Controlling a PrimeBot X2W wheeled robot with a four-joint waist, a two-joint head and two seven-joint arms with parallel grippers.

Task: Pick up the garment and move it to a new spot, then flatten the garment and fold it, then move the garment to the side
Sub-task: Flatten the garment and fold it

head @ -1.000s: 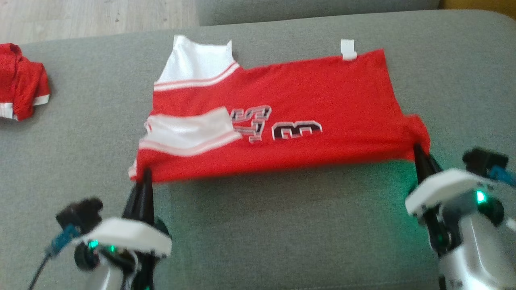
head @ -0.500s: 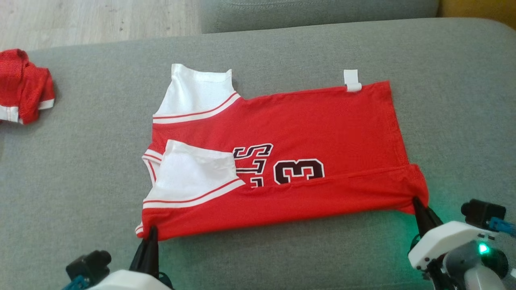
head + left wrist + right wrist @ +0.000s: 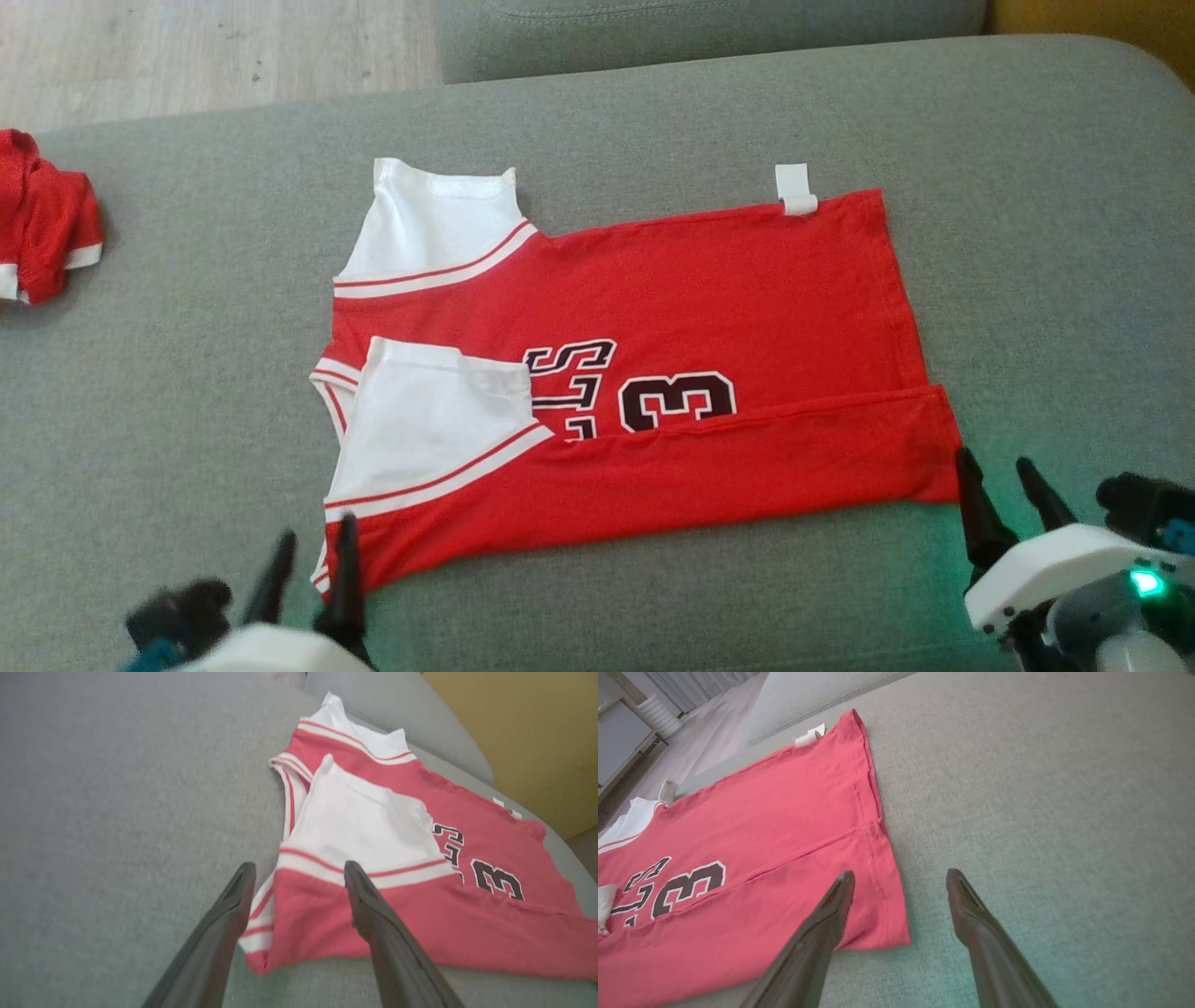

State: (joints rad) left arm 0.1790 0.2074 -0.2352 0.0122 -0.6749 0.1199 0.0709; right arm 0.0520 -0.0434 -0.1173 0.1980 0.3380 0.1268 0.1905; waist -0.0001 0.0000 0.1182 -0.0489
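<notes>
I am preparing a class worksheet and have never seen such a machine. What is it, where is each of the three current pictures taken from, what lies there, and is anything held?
It is a wheeled robot with two arms, each ending in a gripper with two long dark fingers. The head camera looks down at a grey cushion; the left gripper shows at lower left, the right gripper at lower right. The other two pictures come from wrist cameras, each looking along its own gripper's fingers. A red and white jersey lies flat on the cushion, its near edge folded over part of the number. Another red cloth lies at the far left. Both grippers are open and hold nothing.
</notes>
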